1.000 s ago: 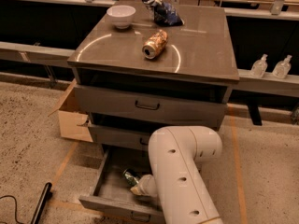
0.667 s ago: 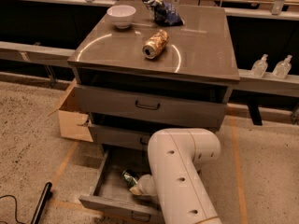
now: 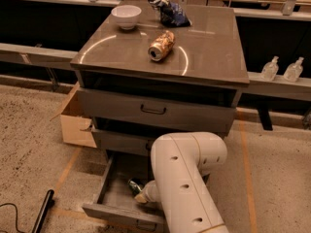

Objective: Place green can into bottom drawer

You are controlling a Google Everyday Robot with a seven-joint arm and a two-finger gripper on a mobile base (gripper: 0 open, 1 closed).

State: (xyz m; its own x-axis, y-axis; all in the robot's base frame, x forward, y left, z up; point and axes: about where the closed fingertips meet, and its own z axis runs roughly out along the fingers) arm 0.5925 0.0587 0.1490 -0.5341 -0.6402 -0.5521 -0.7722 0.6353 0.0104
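The bottom drawer (image 3: 112,194) is pulled open, a shallow grey box at the foot of the cabinet. The green can (image 3: 134,185) is inside it, just left of the middle, with its green and silver body showing. My gripper (image 3: 142,196) reaches down into the drawer and sits right at the can, touching or almost touching it. The white arm (image 3: 187,178) hides most of the gripper and the right half of the drawer.
An orange-gold can (image 3: 161,45) lies on its side on the cabinet top (image 3: 214,52), with a white bowl (image 3: 126,16) and a blue chip bag (image 3: 171,12) behind. The two upper drawers are closed. A cardboard box (image 3: 75,123) sits left; a dark rod (image 3: 43,211) lies on the floor.
The arm has shifted very slightly to the left. The green can stays at the same spot in the bottom drawer.
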